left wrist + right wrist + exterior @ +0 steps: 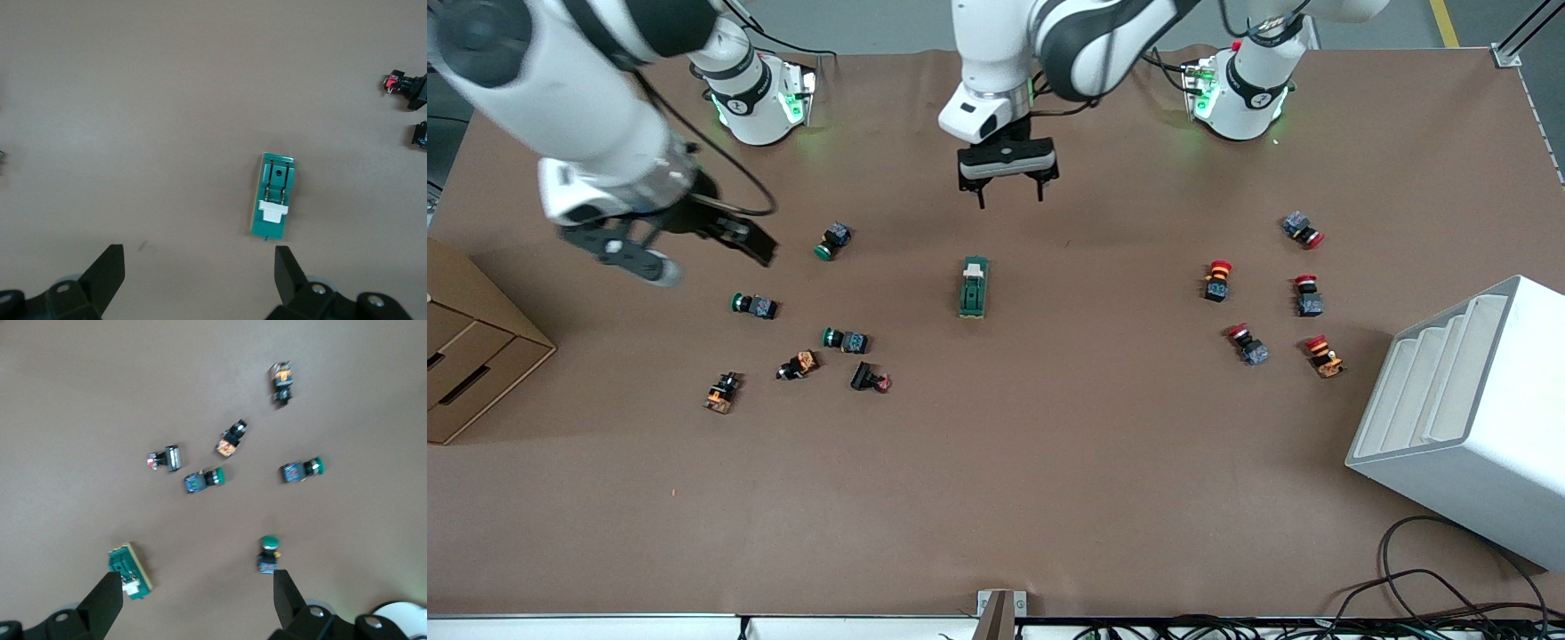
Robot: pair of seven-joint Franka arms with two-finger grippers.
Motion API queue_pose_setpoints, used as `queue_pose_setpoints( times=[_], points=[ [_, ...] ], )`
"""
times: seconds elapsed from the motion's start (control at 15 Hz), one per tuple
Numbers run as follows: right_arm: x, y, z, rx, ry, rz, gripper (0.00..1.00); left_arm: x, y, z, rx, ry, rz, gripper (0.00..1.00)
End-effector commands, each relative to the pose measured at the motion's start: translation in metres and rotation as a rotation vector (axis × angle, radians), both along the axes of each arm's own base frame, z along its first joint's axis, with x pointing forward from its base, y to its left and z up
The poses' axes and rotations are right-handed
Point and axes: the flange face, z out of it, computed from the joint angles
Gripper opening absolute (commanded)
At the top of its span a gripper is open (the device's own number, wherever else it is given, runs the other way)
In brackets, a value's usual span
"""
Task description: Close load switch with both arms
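Observation:
The load switch (973, 287) lies flat near the middle of the table, a dark green block with its cream-white handle at the end toward the robots' bases. My left gripper (1010, 199) hangs open in the air over bare table just on the bases' side of the switch. In the left wrist view the load switch (273, 195) lies ahead of the open left gripper (199, 267), closer to one finger. My right gripper (713, 264) is open and up in the air over the green push buttons. In the right wrist view the load switch (131, 570) shows beside one finger of the right gripper (197, 597).
Green push buttons (833, 240) (754, 306) (845, 340) and orange-and-black parts (799, 364) (723, 392) lie toward the right arm's end. Several red buttons (1217, 280) lie toward the left arm's end, by a white rack (1467, 418). A cardboard box (471, 347) stands at the right arm's end.

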Motion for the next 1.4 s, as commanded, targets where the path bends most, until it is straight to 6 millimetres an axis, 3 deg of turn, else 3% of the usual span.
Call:
queue_pose_setpoints(
  times=[0.0, 0.2, 0.4, 0.6, 1.0, 1.2, 1.33],
  points=[
    [-0.011, 0.036, -0.039, -0.001, 0.004, -0.076, 1.00, -0.018, -0.023, -0.038, -0.004, -0.047, 0.021, 0.99],
    [-0.013, 0.075, -0.073, -0.013, 0.014, -0.132, 1.00, -0.056, -0.044, -0.087, 0.000, -0.102, 0.042, 0.99],
    [-0.009, 0.107, -0.106, -0.003, -0.006, -0.194, 1.00, -0.077, -0.052, -0.134, -0.029, -0.204, 0.074, 0.99],
    [-0.014, 0.137, -0.137, -0.005, -0.007, -0.212, 1.00, -0.104, -0.058, -0.173, -0.010, -0.308, 0.000, 0.99],
    [-0.045, 0.213, -0.204, 0.005, -0.024, -0.296, 1.00, -0.119, -0.051, -0.233, -0.008, -0.529, -0.029, 0.98],
    [-0.067, 0.229, -0.241, 0.023, -0.042, -0.314, 1.00, -0.126, -0.046, -0.264, -0.030, -0.625, -0.043, 0.98],
    [-0.083, 0.230, -0.264, 0.014, -0.037, -0.301, 1.00, -0.132, -0.043, -0.279, -0.025, -0.668, -0.065, 0.98]
  ],
)
